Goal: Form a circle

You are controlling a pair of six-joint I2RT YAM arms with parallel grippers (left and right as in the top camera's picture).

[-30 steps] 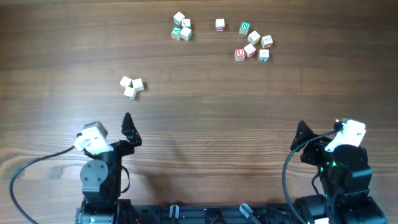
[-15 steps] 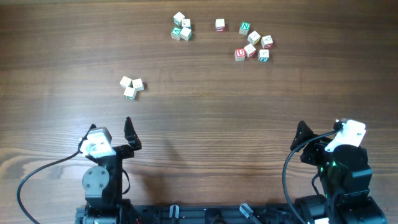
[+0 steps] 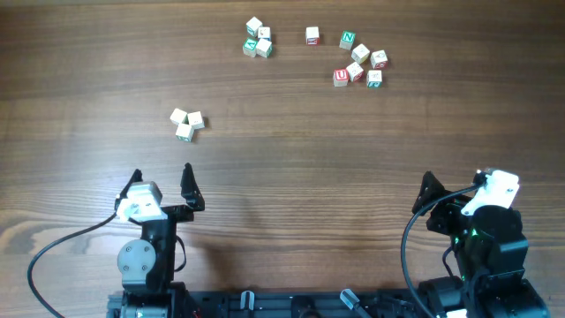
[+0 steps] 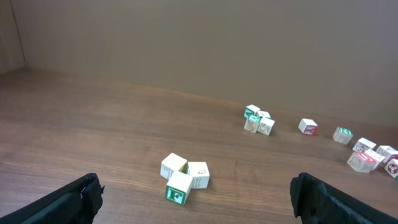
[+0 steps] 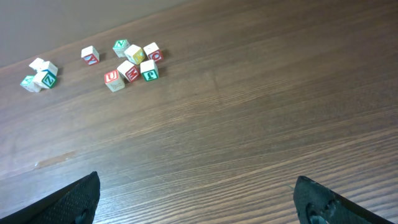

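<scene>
The circle (image 3: pixel 186 124) is a tight clump of three small pale wooden letter cubes on the left half of the table. In the left wrist view the circle (image 4: pixel 184 177) lies just ahead, and its nearest cube shows a green F. My left gripper (image 3: pixel 161 177) hangs in front of the clump near the table's front, open, nothing between its fingers; both dark fingertips (image 4: pixel 87 190) frame that view. My right gripper (image 3: pixel 455 183) is at the front right, far from the clump, open and empty, its fingertips (image 5: pixel 311 190) over bare wood.
More letter cubes lie at the back: a small bunch (image 3: pixel 258 40), a single cube (image 3: pixel 312 34) and a looser cluster (image 3: pixel 360 60) with red and green print. The right wrist view shows that cluster (image 5: pixel 132 61) far ahead. The wooden table (image 3: pixel 309 159) stretches between.
My left gripper has drawn back a little toward its base and turned square to the clump. The cubes and the right arm have not moved.
</scene>
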